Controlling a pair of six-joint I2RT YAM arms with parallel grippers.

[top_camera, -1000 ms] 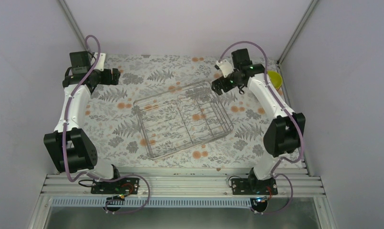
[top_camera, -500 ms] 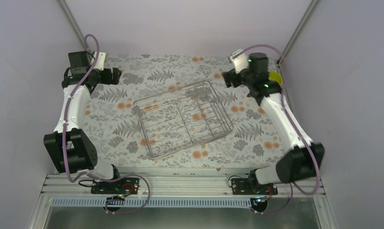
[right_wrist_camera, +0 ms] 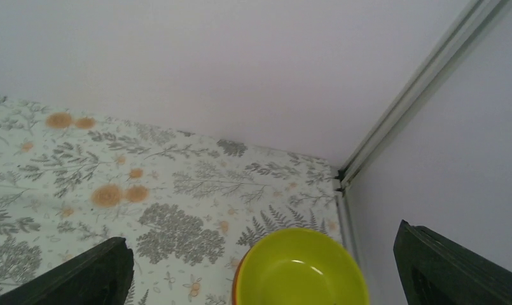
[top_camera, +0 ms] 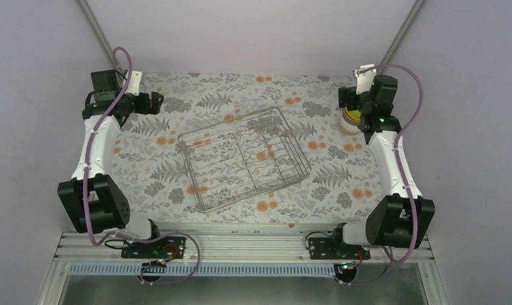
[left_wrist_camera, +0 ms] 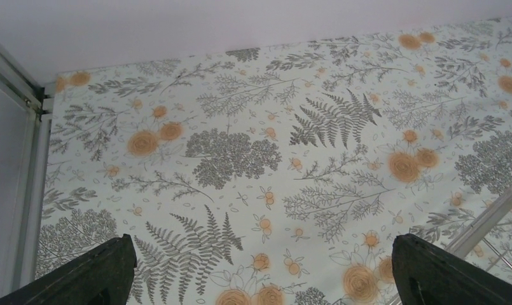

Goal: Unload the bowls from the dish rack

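The wire dish rack lies mid-table and holds no bowls. A stack of bowls stands at the far right corner, a yellow-green bowl on top of an orange one. My right gripper hovers just above and behind the stack, open, its dark fingers spread wide with the yellow-green bowl below them. My left gripper hangs open at the far left over the patterned mat, nothing between its fingers. A corner of the rack shows at the right of the left wrist view.
The flower-and-fern mat covers the table. Grey walls close in behind and at both sides, with a metal frame post right beside the bowl stack. A metal rail runs along the near edge.
My right arm has swung from above the rack's far right corner out to the far right corner, over the bowl stack. The left arm has stayed put.
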